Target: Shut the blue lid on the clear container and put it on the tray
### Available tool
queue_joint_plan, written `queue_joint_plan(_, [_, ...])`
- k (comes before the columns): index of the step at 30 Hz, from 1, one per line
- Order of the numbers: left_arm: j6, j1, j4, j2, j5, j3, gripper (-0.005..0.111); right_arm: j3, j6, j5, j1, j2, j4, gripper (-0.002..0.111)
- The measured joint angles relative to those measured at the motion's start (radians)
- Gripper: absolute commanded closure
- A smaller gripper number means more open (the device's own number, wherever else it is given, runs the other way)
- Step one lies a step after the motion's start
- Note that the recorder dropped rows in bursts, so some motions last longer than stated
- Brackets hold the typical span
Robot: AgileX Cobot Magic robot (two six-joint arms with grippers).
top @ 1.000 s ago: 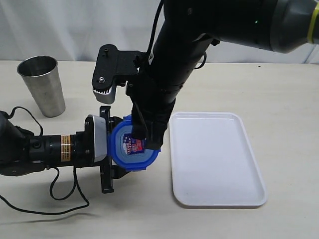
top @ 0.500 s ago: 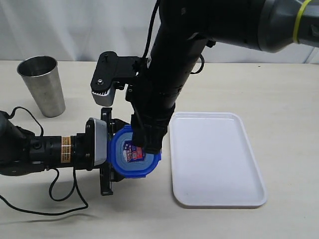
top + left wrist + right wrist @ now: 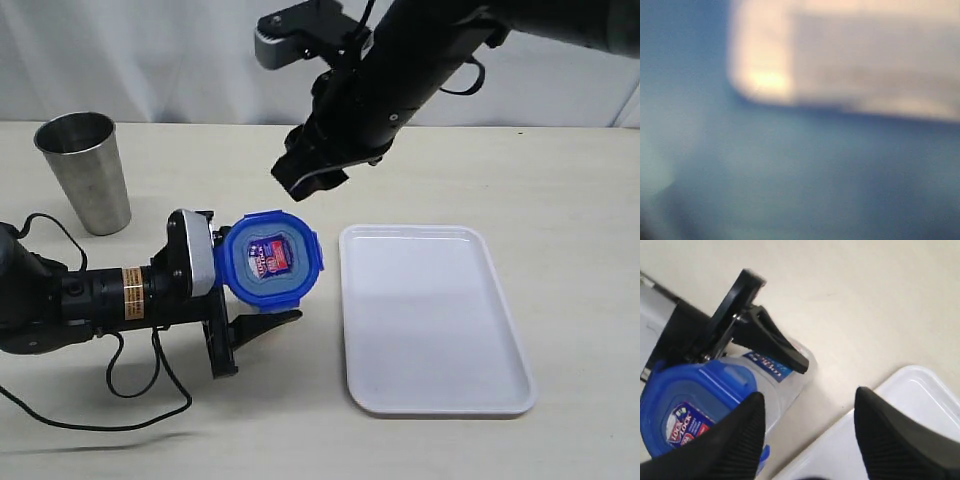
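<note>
The blue lid [image 3: 268, 262] sits on the clear container, facing up and towards the exterior view. The container body is hidden behind the lid there. In the right wrist view the clear container [image 3: 785, 377] lies on its side with the blue lid [image 3: 687, 407] on its mouth. My left gripper [image 3: 282, 288] is shut on the container; one black finger [image 3: 268, 324] shows below the lid and the other lies along the body [image 3: 772, 342]. Blurred blue fills the left wrist view. My right gripper [image 3: 306, 180] hangs open above and apart from the lid, its jaws [image 3: 807, 412] wide with nothing between them. The white tray [image 3: 432, 322] lies just to the right.
A grey metal cup [image 3: 86, 172] stands upright at the back left. The left arm's black cable [image 3: 130, 385] loops over the table near the front left. A white curtain closes off the back. The tray's near corner [image 3: 920, 390] shows in the right wrist view.
My right gripper has lifted off the lid and risen up and back. The left gripper has tipped the lidded container upward so that the lid faces out more.
</note>
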Motion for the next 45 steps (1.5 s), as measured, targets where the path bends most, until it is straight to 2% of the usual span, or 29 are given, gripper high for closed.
queue_joint_plan(8, [-0.105, 0.000, -0.039, 0.000, -0.002, 0.000, 0.107, 0.000, 0.068, 0.040, -0.070, -0.016, 0.225, 0.056])
queue_joint_plan(14, [-0.127, 0.000, -0.043, 0.000, -0.002, 0.000, 0.107, 0.000, 0.077, 0.105, -0.079, 0.013, 0.256, 0.057])
queue_joint_plan(17, [-0.140, 0.000, -0.043, 0.000, -0.002, 0.000, 0.107, 0.006, -0.009, 0.114, -0.081, 0.025, 0.273, 0.057])
queue_joint_plan(21, [-0.201, 0.000, -0.051, 0.000, -0.002, 0.000, 0.107, 0.006, -0.131, 0.100, -0.053, 0.008, 0.271, 0.057])
queue_joint_plan(25, [-0.236, 0.000, -0.067, 0.000, -0.002, 0.000, 0.107, 0.006, -0.053, 0.011, 0.048, -0.023, 0.120, 0.057])
queue_joint_plan(27, [-0.252, 0.000, -0.069, 0.000, -0.002, 0.000, 0.107, 0.006, 0.045, -0.019, 0.106, -0.025, -0.021, 0.060])
queue_joint_plan(30, [-0.291, 0.000, -0.069, 0.000, -0.002, 0.000, 0.107, 0.006, 0.190, -0.030, 0.179, -0.015, -0.188, 0.073])
queue_joint_plan(36, [-0.320, 0.000, -0.018, -0.043, 0.008, 0.000, 0.107, 0.006, 0.264, -0.039, 0.196, -0.005, -0.272, 0.103])
queue_joint_plan(45, [-0.355, 0.000, 0.028, -0.071, 0.060, 0.002, 0.107, 0.005, 0.278, -0.019, 0.124, 0.018, -0.306, 0.103])
